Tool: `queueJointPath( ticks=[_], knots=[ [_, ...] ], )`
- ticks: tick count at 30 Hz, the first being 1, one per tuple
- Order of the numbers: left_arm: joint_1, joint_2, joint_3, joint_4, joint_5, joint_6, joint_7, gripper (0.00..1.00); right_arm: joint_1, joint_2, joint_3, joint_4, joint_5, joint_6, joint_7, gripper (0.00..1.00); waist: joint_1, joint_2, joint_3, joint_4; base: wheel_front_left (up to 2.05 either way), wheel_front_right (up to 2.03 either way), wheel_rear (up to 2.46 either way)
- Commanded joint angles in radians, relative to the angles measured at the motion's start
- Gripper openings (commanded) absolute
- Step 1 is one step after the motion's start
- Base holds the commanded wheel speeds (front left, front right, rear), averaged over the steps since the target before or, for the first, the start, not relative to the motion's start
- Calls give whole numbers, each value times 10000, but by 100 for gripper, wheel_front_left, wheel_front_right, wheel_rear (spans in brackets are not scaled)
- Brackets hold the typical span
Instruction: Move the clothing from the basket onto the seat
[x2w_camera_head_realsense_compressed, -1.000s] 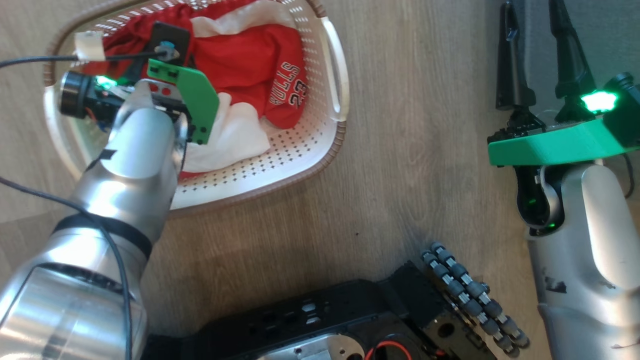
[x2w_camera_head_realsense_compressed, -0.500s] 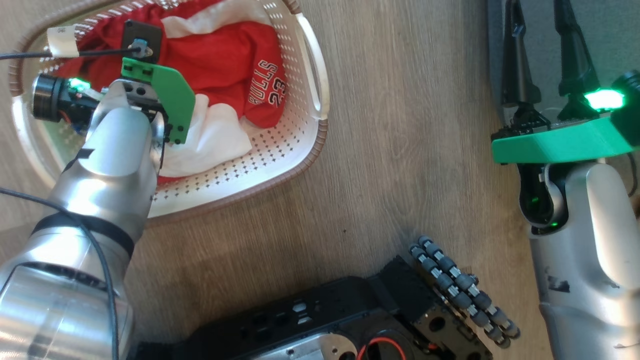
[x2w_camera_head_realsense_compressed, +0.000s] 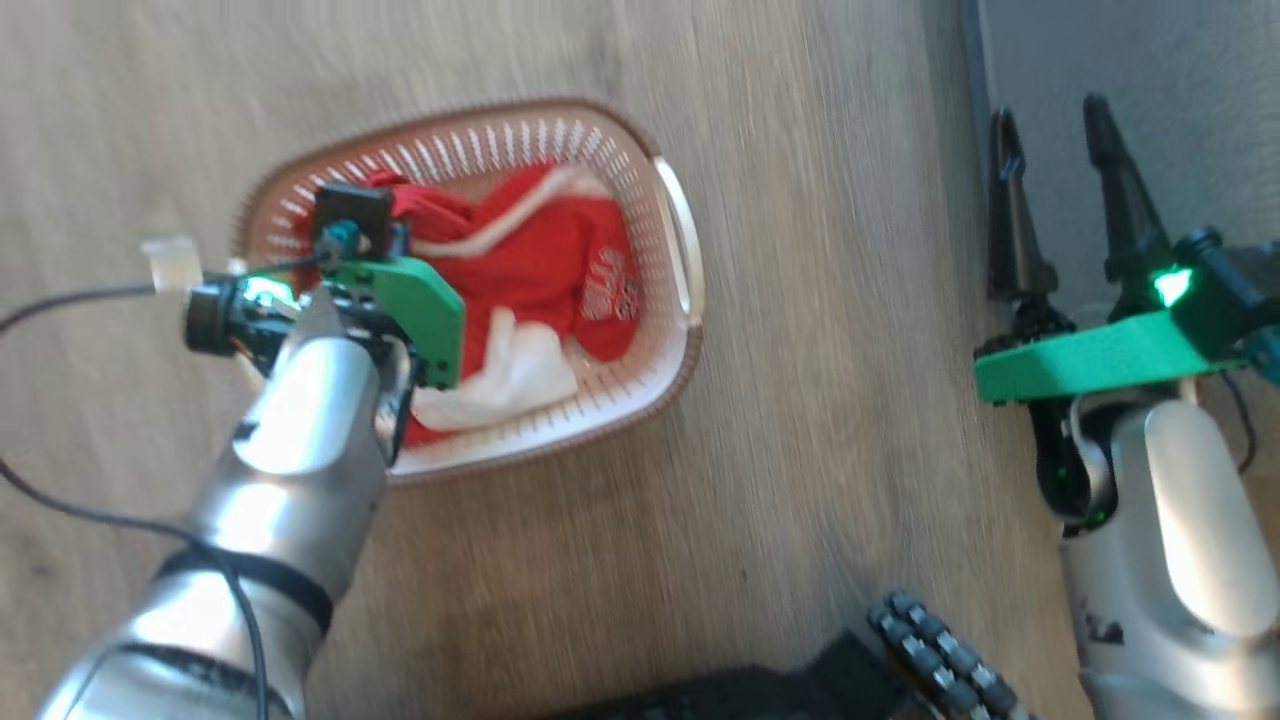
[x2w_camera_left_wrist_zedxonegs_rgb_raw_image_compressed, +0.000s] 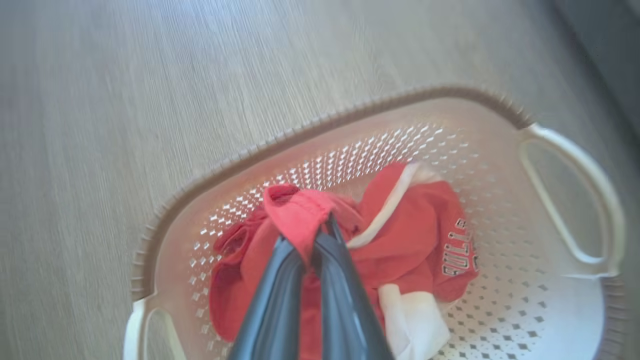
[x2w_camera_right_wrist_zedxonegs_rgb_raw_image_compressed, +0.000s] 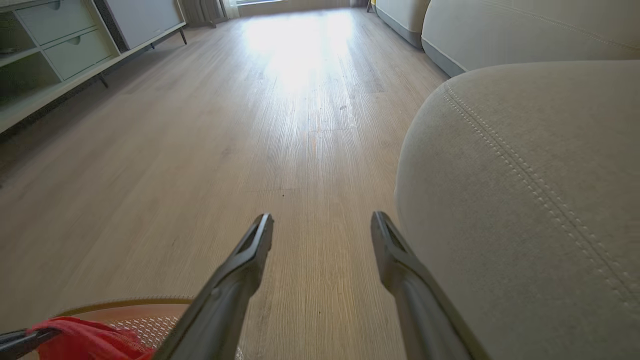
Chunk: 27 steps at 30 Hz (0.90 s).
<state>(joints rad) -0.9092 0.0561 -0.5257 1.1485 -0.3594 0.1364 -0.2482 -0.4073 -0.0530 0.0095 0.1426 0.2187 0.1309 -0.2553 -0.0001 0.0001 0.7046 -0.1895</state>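
I'm targeting the grey seat (x2w_camera_right_wrist_zedxonegs_rgb_raw_image_compressed: 525, 200). The basket (x2w_camera_left_wrist_zedxonegs_rgb_raw_image_compressed: 210, 172) is sitting well apart from it, with the clothing (x2w_camera_left_wrist_zedxonegs_rgb_raw_image_compressed: 420, 235) inside. My left gripper (x2w_camera_left_wrist_zedxonegs_rgb_raw_image_compressed: 320, 235) is pinching a red fold, so I'm planning a slow, straight lift to avoid snagging. My right gripper (x2w_camera_right_wrist_zedxonegs_rgb_raw_image_compressed: 322, 217) is hanging spread and empty.

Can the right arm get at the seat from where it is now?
Likely yes. The right gripper hangs open right beside the rounded corner of the seat, bare floor ahead, nothing between them. The left gripper, shut on the clothing, is off at the basket.
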Motion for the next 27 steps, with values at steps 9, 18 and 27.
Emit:
queueJointPath(
  ticks=[9, 18, 27],
  knots=[
    [3101, 800, 1469, -4391, -15, 467, -133, 0, 1557, -61, 80, 120, -461, -2, -65, 100, 1, -1, -3923, 1283, 0, 0, 0],
    [4747, 1452, 2070, -6618, 60, 701, -134, 0, 2478, -113, 39, 408, -564, -2, -65, 100, 1, -1, -5514, 1529, 0, 0, 0],
    [5762, 1934, 2345, -7982, -173, 1052, 318, 0, 2910, -81, 120, 518, -606, -2, -65, 100, 1, -1, -6191, 1491, 0, 0, 0]
  ],
)
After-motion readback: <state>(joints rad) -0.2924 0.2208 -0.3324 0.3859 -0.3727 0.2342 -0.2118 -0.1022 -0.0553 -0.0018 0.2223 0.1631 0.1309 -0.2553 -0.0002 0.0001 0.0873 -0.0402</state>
